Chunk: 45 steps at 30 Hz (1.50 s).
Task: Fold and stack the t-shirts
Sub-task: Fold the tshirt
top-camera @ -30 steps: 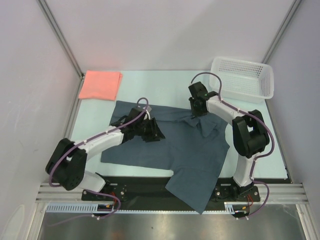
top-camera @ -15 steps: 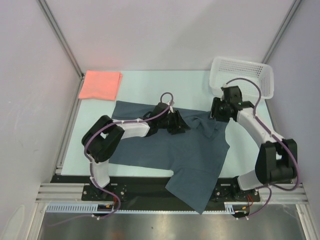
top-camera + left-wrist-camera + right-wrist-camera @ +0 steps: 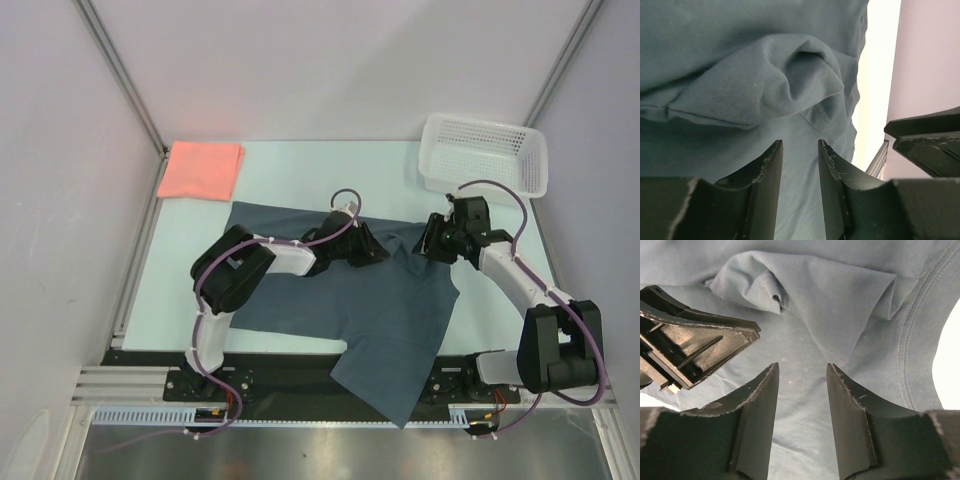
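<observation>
Both grippers low over slate t-shirt [image 3: 380, 300], neither holding cloth

Slate t-shirt lies spread on tabletop [image 3: 300, 180], bunched fold [image 3: 790, 75] just ahead of left gripper [image 3: 372, 247]; its jaws stand at a narrow gap with nothing between. Right gripper [image 3: 432, 243] faces it from the other side of the fold, near but apart, jaws parted a bit wider, also empty, cloth right under both. Pink t-shirt [image 3: 201, 169] folded flat, well off beyond and left of left gripper. Mesh basket [image 3: 485, 152] just beyond right gripper
</observation>
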{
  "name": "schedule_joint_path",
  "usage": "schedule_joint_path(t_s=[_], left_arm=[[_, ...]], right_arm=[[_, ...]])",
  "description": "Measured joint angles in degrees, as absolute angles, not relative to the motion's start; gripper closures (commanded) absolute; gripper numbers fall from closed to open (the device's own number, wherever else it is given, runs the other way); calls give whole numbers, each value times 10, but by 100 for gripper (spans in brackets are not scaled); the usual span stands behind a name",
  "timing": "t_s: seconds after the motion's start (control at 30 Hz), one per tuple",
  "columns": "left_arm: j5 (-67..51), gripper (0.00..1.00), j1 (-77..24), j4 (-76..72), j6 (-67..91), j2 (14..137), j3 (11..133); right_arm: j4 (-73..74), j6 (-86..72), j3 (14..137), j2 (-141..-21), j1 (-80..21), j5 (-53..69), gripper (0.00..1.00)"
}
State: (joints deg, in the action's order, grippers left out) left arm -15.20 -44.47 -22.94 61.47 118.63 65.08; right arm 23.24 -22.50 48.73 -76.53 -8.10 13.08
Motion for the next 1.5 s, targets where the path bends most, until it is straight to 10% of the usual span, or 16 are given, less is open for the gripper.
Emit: schedule_joint_path(t_s=[0.7,1.5], left_arm=[[-91,47,-444,-159,615,1223,722],[-96,77,-444,-105,599,1237,756]], right_arm=[[211,-237,458,-760,-39,180,52],[170,-310,423,-857,-8,230,51]])
